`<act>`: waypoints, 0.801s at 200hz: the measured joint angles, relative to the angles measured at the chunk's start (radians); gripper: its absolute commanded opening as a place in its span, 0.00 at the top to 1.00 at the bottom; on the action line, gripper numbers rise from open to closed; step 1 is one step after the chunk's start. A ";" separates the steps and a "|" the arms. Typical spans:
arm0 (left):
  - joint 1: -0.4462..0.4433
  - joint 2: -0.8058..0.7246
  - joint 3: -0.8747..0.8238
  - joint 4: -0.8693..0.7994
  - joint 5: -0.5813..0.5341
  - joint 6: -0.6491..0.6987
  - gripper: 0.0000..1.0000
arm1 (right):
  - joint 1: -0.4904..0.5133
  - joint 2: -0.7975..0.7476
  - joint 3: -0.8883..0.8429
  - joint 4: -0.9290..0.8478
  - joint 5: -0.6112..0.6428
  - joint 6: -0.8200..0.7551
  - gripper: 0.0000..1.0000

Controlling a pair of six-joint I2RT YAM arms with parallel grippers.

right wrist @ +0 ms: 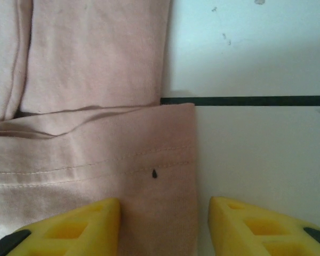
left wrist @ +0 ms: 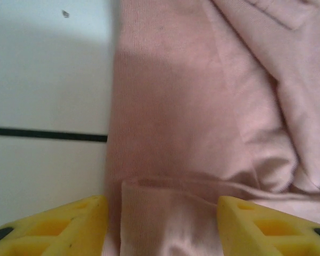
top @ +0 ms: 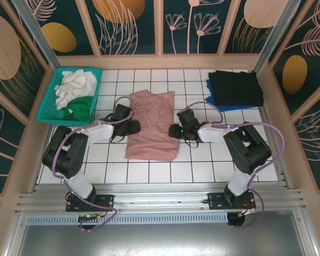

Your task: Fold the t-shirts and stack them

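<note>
The dusty-pink t-shirt (top: pixel 152 125) lies in the middle of the tiled table (top: pixel 202 170), folded into a rough rectangle. It looks light and limp, likely to sag and slide, so the layered side edges seem the best hold. The left gripper (top: pixel 132 127) and right gripper (top: pixel 176 130) sit at those edges, jaws parted over the cloth and gripping nothing. A black t-shirt (top: pixel 236 85) lies folded at the far right.

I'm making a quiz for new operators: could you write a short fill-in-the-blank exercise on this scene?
1. The teal basket holds a white t-shirt and a ____ one.
2. The black t-shirt lies on top of a ____ one.
3. The left gripper and the right gripper flank the ____ t-shirt.
Missing words: green, blue, pink.
</note>
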 measured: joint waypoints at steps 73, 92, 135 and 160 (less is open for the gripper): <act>0.006 0.067 0.061 -0.005 0.006 0.043 0.91 | -0.016 0.024 0.011 0.024 -0.038 -0.026 0.97; 0.006 0.060 0.072 -0.024 0.003 0.045 0.90 | -0.016 0.022 0.011 0.029 -0.048 -0.023 1.00; 0.006 -0.022 0.070 -0.070 -0.010 0.047 0.90 | -0.015 -0.037 0.011 0.030 -0.068 -0.022 1.00; 0.006 -0.077 0.048 -0.071 -0.010 0.048 0.80 | -0.010 -0.089 0.011 0.033 -0.077 -0.022 1.00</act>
